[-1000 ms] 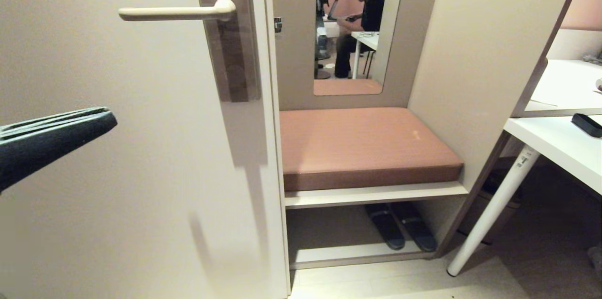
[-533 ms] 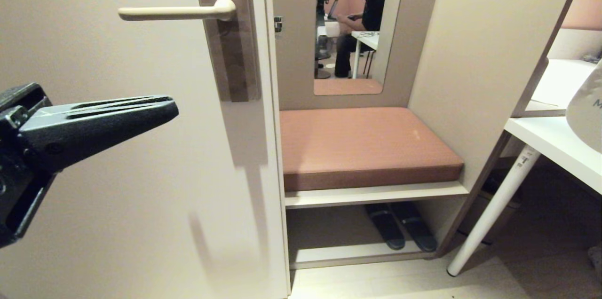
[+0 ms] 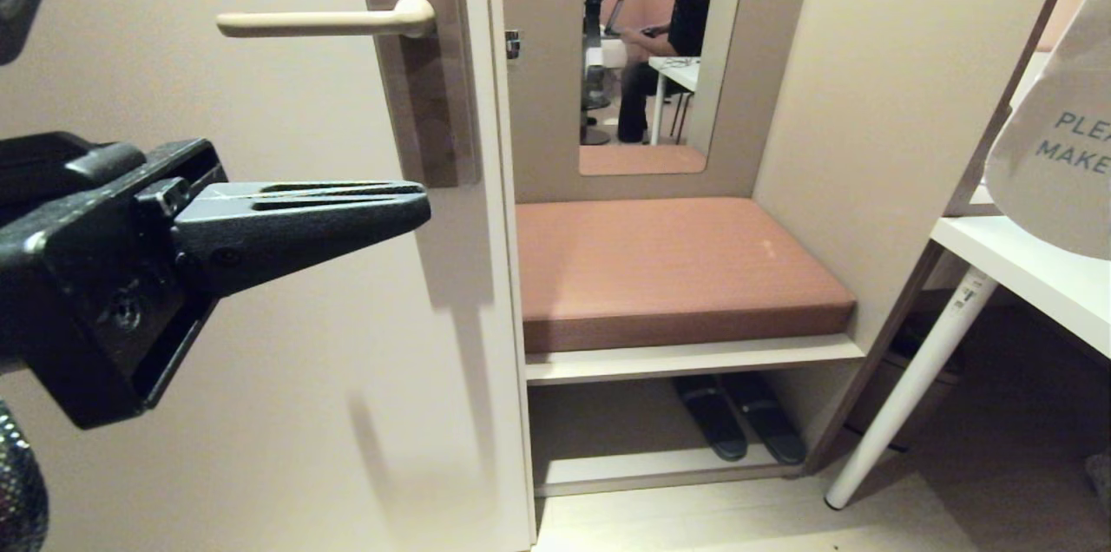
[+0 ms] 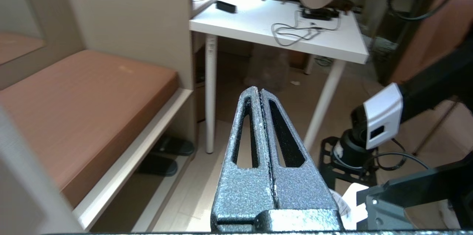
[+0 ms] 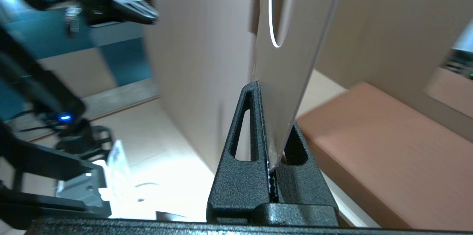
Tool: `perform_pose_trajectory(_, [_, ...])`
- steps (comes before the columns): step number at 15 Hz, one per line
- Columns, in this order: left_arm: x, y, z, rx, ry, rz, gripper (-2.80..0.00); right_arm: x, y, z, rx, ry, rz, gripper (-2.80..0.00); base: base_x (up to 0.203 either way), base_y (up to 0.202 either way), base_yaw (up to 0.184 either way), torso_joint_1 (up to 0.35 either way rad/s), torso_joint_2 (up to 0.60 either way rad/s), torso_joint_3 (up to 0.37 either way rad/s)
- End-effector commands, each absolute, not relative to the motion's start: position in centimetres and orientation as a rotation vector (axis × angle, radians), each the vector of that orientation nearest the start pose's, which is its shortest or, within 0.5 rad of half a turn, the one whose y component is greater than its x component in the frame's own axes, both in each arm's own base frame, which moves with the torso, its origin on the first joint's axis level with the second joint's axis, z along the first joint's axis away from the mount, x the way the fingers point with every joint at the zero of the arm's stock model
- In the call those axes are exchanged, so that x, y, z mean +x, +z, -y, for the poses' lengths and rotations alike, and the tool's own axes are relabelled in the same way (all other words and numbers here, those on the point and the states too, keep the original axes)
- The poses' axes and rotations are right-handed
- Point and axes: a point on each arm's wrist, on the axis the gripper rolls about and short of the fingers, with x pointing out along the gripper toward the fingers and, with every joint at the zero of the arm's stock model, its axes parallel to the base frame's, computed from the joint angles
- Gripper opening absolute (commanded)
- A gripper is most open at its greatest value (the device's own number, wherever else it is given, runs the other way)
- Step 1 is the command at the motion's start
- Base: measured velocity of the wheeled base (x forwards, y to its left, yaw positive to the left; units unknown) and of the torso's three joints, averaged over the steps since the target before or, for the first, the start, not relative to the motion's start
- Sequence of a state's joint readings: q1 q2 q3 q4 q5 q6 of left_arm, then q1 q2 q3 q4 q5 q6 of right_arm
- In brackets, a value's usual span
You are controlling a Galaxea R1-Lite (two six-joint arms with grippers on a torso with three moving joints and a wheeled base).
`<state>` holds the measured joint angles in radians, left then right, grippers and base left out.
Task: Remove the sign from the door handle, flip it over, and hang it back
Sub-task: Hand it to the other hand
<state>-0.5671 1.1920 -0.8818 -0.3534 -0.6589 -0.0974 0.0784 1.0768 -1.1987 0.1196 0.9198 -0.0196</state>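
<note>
Your left gripper (image 3: 421, 209) has swung in at 9 o'clock, fingers pressed together, empty. Sign (image 3: 1055, 161) now at 3 o'clock, pinched by right gripper (image 5: 266, 128); handle (image 3: 321, 21) bare. Rehang next.

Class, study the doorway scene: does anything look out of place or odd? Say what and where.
Yes: the door handle is bare. The sign is off it, at the far right, clamped in the right gripper, its white face toward the head camera. The left gripper is shut on nothing below the handle.
</note>
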Motion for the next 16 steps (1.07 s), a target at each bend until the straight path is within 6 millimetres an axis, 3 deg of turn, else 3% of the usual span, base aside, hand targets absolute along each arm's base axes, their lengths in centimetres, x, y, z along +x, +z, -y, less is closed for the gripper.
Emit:
perform_pose_trajectory(1, [15.4,30.1,11.9,-0.082,-1.258,-0.040,-2.80,13.9,35.9,-4.0,0.001,1.081,-0.036,-2.80,0.000,0.000,0.000,0.000,0.00,0.000])
perform_pose_trajectory(6, [17.6,29.5,14.0,-0.082,-1.283,0.007,-2.80,17.4,35.7,-7.1,0.009,1.219,-0.052,-2.80,0.000,0.000,0.000,0.000,0.00,0.000])
perform_pose_trajectory(11, [18.7,28.1,15.5,-0.081,-1.308,-0.039,-2.80,19.5,35.1,-10.2,0.011,1.323,-0.071,-2.80,0.000,0.000,0.000,0.000,0.00,0.000])
perform_pose_trajectory(16, [19.2,27.7,16.4,-0.083,-1.326,-0.034,-2.80,21.0,35.7,-11.8,0.005,1.359,-0.053,-2.80,0.000,0.000,0.000,0.000,0.00,0.000])
